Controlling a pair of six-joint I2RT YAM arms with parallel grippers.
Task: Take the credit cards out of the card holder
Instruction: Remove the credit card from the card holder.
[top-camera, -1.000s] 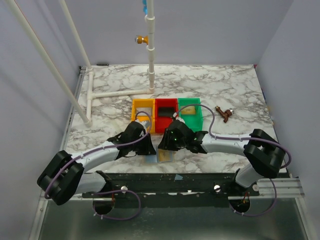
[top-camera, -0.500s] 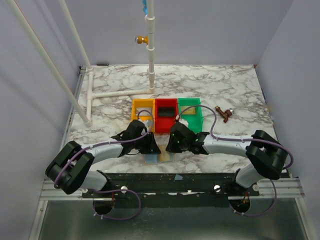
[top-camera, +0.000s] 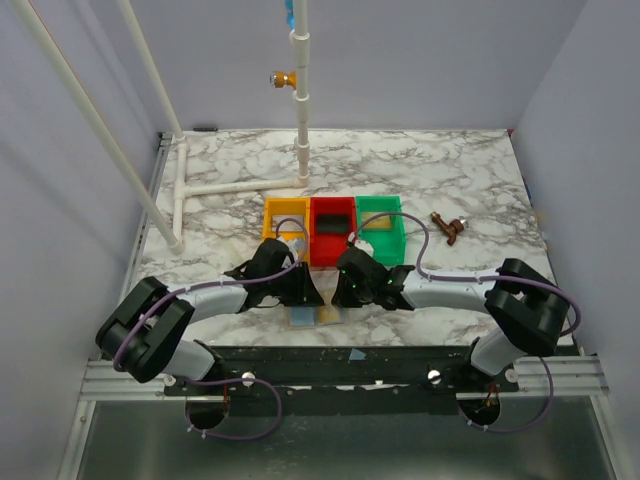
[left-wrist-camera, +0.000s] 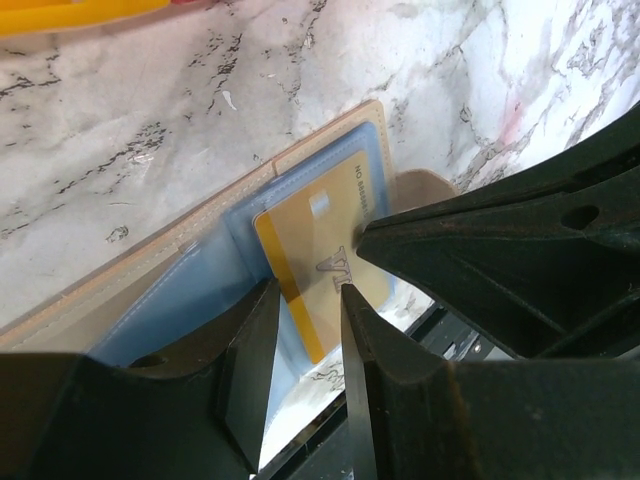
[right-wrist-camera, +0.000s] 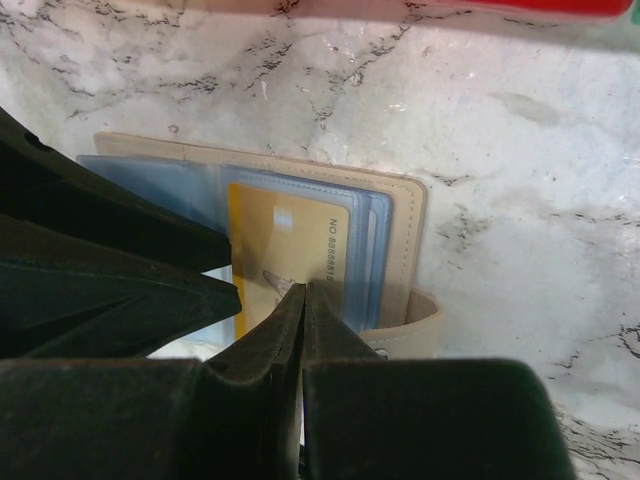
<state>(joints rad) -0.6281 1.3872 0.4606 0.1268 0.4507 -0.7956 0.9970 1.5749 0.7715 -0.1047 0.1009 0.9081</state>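
The card holder (top-camera: 318, 317) lies open on the marble near the front edge, tan rim (right-wrist-camera: 405, 250) out and blue lining (left-wrist-camera: 190, 290) up. A tan card with a yellow stripe (left-wrist-camera: 315, 255) (right-wrist-camera: 285, 245) sticks out of its right-hand pocket. My left gripper (left-wrist-camera: 305, 300) (top-camera: 312, 294) is open, its fingers either side of the card's striped end. My right gripper (right-wrist-camera: 304, 292) (top-camera: 346, 293) is shut, and its joined tips rest on the card's face with nothing showing between them. A black card (top-camera: 331, 226) lies in the red tray (top-camera: 332, 246).
A yellow tray (top-camera: 268, 222), the red tray and a green tray (top-camera: 398, 228) stand in a row just behind both grippers. A small brown object (top-camera: 448, 228) lies to the right. A white pipe frame (top-camera: 240, 187) and post (top-camera: 301, 100) stand at the back left.
My right gripper's jaws have gone from partly open to shut over the card. My left gripper opened slightly and shifted right toward the holder.
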